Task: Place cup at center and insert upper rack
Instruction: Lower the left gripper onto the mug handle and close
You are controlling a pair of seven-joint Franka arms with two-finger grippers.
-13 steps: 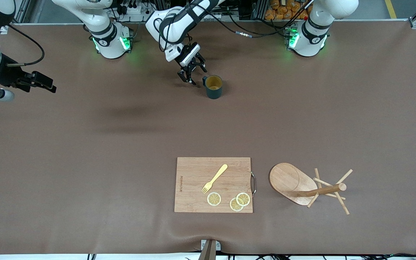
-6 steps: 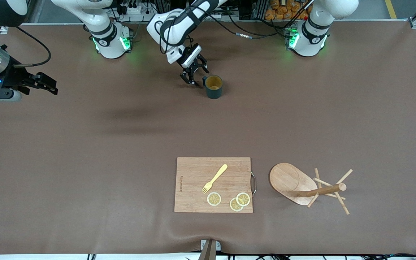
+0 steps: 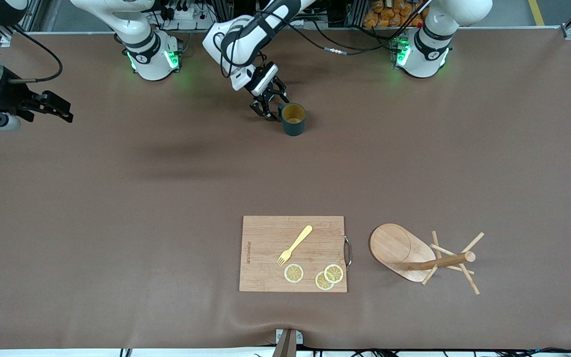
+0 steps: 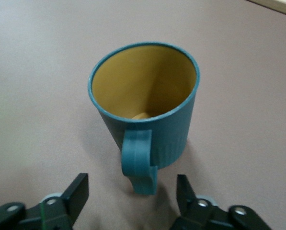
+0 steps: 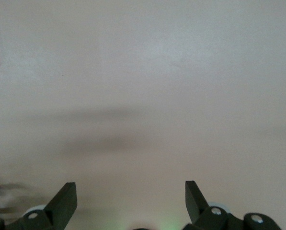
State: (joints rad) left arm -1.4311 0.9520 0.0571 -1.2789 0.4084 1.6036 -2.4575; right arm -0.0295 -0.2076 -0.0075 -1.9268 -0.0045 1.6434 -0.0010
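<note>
Grasping the cup (image 3: 293,119) by its handle (image 4: 139,160) looked to be the step in hand, and the setup was nearly right. The cup stood upright on the table (image 3: 117,198), close to the edge where the arm bases stand and about midway along it, well apart from the cutting board (image 3: 265,253) near the camera-side edge. The left gripper (image 3: 267,110) sat low just beside the cup, on the side toward the right arm's end of the table. In the left wrist view its jaws were parted, with one fingertip (image 4: 78,191) on either side of the handle and not yet touching it.

To do this well, the gripper likely needed to advance a little so the pads would cover the handle's full width, then close squarely; a pinch on the tip alone could let the cup swing or tip when lifted. A slow, straight lift would probably keep it upright.

The upper rack (image 3: 427,255) stood upright on its base near the camera-side edge, beside the cutting board toward the left arm's end, untouched.

The right gripper (image 3: 55,109) waited with jaws wide apart and empty, above the right arm's end of the table.
</note>
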